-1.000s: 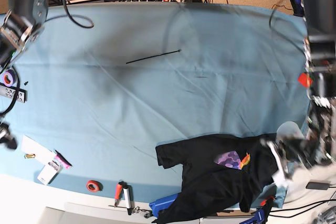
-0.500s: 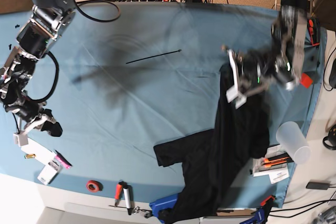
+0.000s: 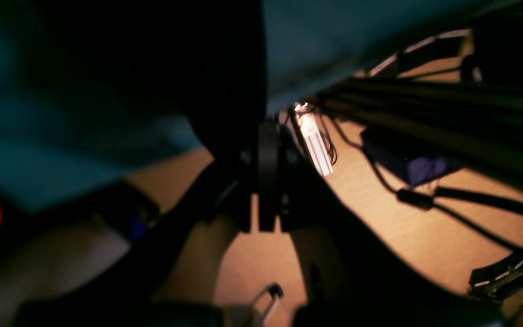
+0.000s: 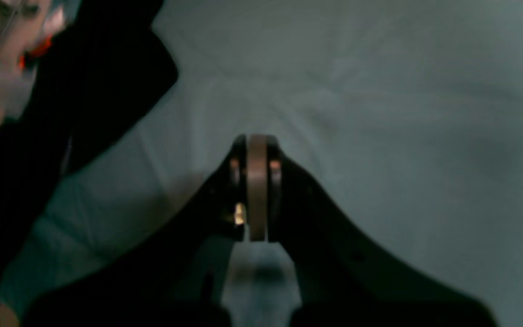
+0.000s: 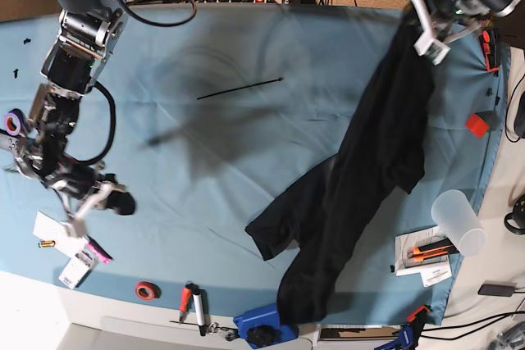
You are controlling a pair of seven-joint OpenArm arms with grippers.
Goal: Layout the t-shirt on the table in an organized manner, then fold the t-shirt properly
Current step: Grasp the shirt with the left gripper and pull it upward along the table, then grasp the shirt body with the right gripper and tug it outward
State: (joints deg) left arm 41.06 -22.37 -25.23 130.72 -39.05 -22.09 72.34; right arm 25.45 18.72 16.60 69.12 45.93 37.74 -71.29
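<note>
The black t-shirt (image 5: 369,178) hangs stretched from the far right corner down to the table's front edge, one sleeve spread on the light blue table (image 5: 205,161). My left gripper (image 5: 420,29) is raised at that far right corner, shut on the shirt's top end. In the left wrist view the left gripper (image 3: 268,134) has its jaws together with dark t-shirt (image 3: 216,63) fabric at their tips. My right gripper (image 5: 100,204) hovers over the table's left side, shut and empty. The right wrist view shows the right gripper (image 4: 256,141) above bare cloth, with the t-shirt (image 4: 84,91) off to the left.
A thin black rod (image 5: 239,88) lies mid-table at the back. Along the front edge are a red tape ring (image 5: 146,290), markers (image 5: 194,302) and a blue clamp (image 5: 262,321). A translucent cup (image 5: 458,220) and orange tools (image 5: 426,253) sit at the right. Cards (image 5: 61,243) lie front left.
My left gripper has carried the t-shirt from the front right edge up to the far right corner, drawing it out long. The right arm has swung in over the table's left side.
</note>
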